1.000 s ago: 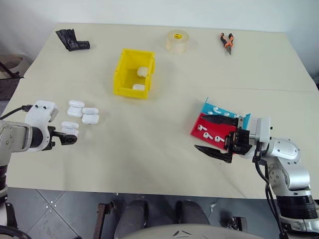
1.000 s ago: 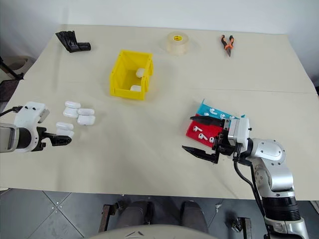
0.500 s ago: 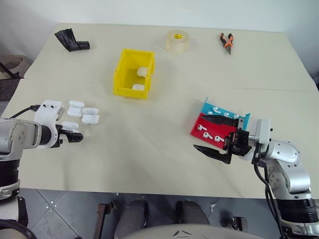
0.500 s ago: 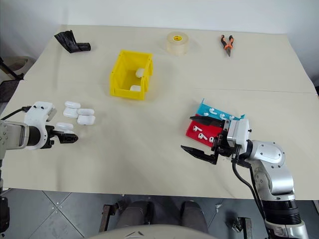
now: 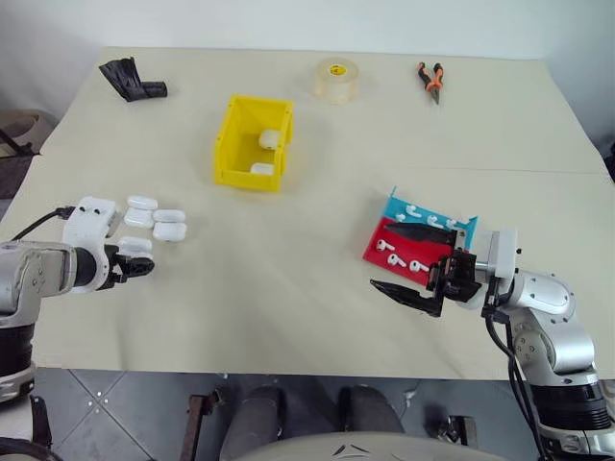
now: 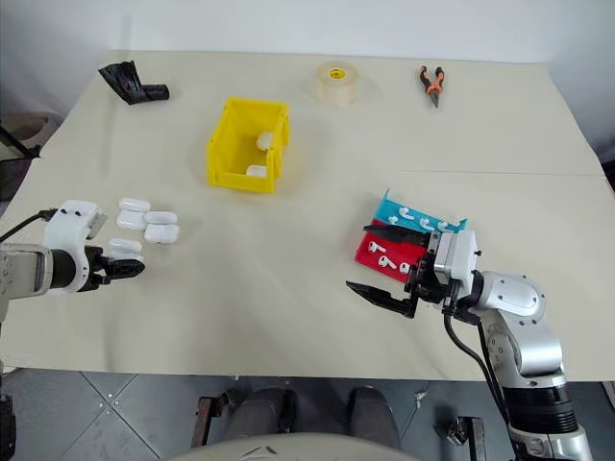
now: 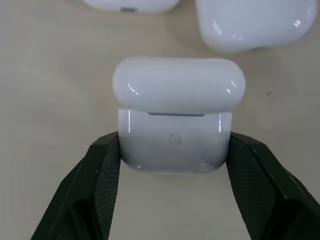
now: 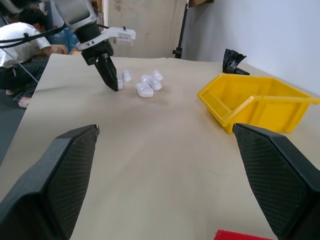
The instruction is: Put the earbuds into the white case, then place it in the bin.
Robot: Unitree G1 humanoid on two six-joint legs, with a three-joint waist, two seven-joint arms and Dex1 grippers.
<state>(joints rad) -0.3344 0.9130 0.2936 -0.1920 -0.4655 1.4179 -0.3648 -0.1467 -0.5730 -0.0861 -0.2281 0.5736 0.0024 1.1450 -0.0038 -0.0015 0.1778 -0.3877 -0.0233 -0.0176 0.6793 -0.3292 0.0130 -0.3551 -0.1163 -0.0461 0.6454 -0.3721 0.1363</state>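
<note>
Left gripper (image 7: 172, 150) clamped on the white case (image 7: 175, 117), black fingers (image 7: 102, 165) pressed flat against the two side walls of the lower body, lid on top apparently open, case resting on the tabletop (image 5: 288, 288) near its left edge. Just beyond, two more identical cases (image 5: 159, 219) in a loose cluster, close enough to be nudged on a careless lift. Probably light and rigid, but glossy and rounded, so likely slippery: hold best kept low on the flatter side walls, clear of the hinged lid so that it can stay open. Right gripper (image 5: 415, 264) spread wide and empty, hovering over the near end of a red and teal tray (image 5: 399, 208) toward the tabletop's right side, with the earbuds (image 5: 402, 257) lying loose in the tray; tiny, smooth and light, likely to skid or roll, best pinched across the stem. Farther out, the bin (image 5: 231, 144) toward the far left-centre of the tabletop, two white cases already lying inside. Along the far edge, a roll of tape (image 5: 336, 79), pliers (image 5: 429, 80) toward the far right corner, a black object (image 5: 130, 77) at the far left corner. Broad bare tabletop between the two grippers and between the case and the bin, so an unobstructed path either way; near edge close to both arms, so little margin there for a dropped case.
</note>
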